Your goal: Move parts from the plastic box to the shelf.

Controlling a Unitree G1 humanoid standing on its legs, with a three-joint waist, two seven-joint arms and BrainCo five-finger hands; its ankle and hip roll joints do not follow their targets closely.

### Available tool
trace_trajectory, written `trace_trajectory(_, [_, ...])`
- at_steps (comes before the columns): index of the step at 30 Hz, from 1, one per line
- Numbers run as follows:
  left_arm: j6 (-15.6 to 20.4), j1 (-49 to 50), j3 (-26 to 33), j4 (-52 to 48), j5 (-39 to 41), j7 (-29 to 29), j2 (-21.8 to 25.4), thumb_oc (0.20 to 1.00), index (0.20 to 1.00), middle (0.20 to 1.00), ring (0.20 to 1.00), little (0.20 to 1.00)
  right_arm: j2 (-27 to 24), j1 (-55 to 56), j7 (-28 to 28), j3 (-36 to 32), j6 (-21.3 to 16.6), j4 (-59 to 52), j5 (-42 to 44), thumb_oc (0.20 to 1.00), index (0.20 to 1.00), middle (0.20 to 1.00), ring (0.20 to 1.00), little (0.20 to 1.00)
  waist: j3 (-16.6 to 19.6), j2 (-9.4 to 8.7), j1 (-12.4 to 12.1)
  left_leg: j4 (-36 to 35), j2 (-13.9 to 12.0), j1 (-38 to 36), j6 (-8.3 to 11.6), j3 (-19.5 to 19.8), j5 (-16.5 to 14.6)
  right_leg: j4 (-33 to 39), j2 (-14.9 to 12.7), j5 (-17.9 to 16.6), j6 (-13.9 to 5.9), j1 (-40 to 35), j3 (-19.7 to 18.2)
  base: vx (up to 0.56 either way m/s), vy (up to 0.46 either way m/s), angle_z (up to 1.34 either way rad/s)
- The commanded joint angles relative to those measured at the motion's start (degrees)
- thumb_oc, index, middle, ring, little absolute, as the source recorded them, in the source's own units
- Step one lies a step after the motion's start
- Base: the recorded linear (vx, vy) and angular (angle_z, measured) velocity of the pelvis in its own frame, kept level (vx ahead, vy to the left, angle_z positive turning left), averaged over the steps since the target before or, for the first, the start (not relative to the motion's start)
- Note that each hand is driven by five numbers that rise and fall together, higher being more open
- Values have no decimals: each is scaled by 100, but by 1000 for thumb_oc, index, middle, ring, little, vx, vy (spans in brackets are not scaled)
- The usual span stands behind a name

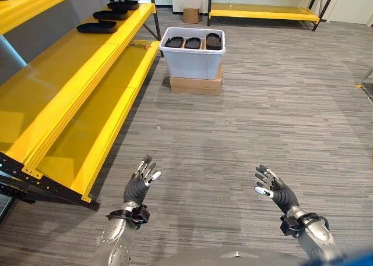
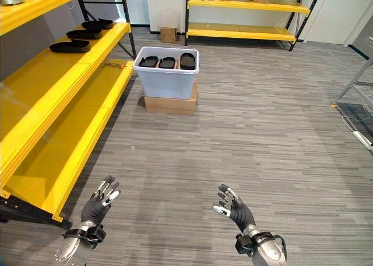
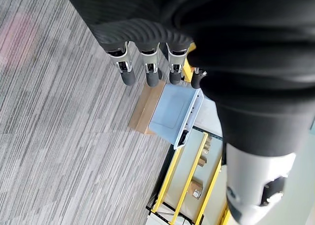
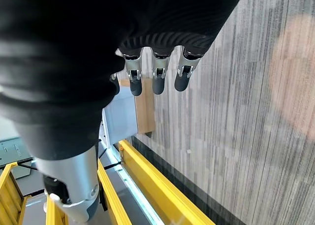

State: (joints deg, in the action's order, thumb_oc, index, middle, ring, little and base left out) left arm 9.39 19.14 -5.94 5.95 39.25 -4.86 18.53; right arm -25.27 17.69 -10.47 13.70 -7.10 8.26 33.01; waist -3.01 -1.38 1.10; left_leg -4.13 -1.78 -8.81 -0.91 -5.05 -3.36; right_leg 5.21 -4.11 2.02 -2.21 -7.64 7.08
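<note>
The left hand (image 1: 140, 184) hangs low in the foreground over bare floor, its fingers straight and slightly spread, holding nothing. The right hand (image 1: 273, 188) mirrors it on the other side, fingers likewise fanned and empty. Both are raised palm-inward at about the same height, well apart from everything else — a posture that reads as an approach, with nothing yet picked up.

Starting at the far left, a yellow shelf (image 1: 64, 85) runs away from the robot along the wall, in tiers. On its middle tier, toward the far end, lie three black parts (image 1: 97, 27) in a row, flat and tray-like; these look already delivered, set one after another along the board so each has its own space.

Just past the far end of the shelf stands the plastic box (image 1: 192, 57), pale and open-topped, in the middle distance ahead of the hands. It sits on a flat cardboard carton (image 1: 196, 84), probably to lift it to an easier reaching height. Inside, three more black parts stand side by side at the rim, waiting to be moved.

Behind the box, a small brown carton (image 1: 190, 14) rests on the floor, and a second yellow shelf (image 1: 265, 11) crosses the back of the room.
</note>
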Motion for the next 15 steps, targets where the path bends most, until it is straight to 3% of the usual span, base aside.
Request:
trace_trajectory(1, [290, -60, 300, -75, -129, -64, 206, 1000, 1000, 1000, 1000, 1000, 10, -147, -10, -100, -226, -61, 193, 1000, 1000, 1000, 1000, 1000, 325, -171, 7, 138, -488, 358, 339, 123, 223, -391, -646, -230, -498, 207, -227, 0, 0, 0])
trace_trajectory(15, [304, -21, 286, -94, -331, -45, 256, 1000, 1000, 1000, 1000, 1000, 56, -170, -5, -69, -205, -16, 189, 1000, 1000, 1000, 1000, 1000, 350, -158, 17, 107, -462, 330, 305, 99, 212, -411, -663, -243, -523, 257, -317, 0, 0, 0])
